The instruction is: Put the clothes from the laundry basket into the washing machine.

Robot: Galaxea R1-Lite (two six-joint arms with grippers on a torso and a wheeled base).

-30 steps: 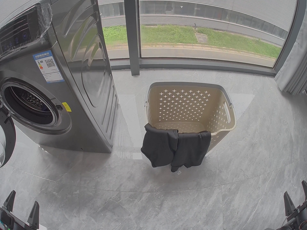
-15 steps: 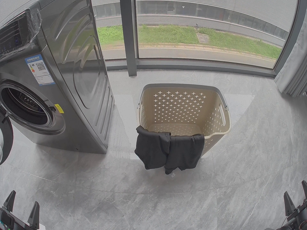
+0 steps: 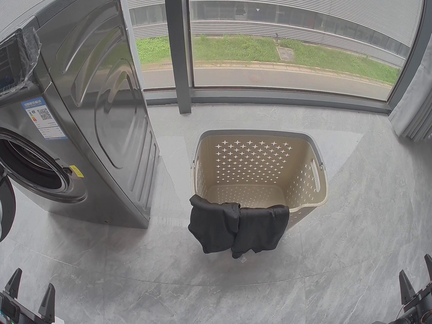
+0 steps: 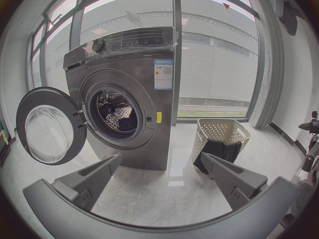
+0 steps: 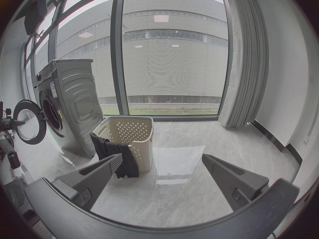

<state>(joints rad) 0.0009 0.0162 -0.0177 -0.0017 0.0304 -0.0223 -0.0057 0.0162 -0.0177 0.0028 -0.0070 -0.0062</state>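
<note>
We look onto a grey marbled floor point(image 3: 216, 289) in a room closed by a tall window point(image 3: 288, 37), with a pale curtain point(image 3: 416, 104) at the right. The grey washing machine point(image 3: 103, 113) stands on the floor at the left. The cream laundry basket point(image 3: 252, 158) stands near it, to its right.

The clothes point(image 3: 238, 228), a dark garment, hang over the basket's near rim and drape down its outer wall.

From the head we look down into the basket's star-pierced walls. From the left wrist we get the machine's front, with its round door point(image 4: 50, 126) swung wide and the drum point(image 4: 114, 113) dark behind it. From the right wrist we see the machine's ribbed side panel and the curtain hanging to the floor.

The left end effector point(image 4: 160, 157) sits low with its fingers spread apart and nothing between them. The clothes lie ahead and to its right, well apart from it. The right end effector point(image 5: 161, 158) also has its fingers apart and bare. The clothes lie ahead and to its left, again well apart.
</note>
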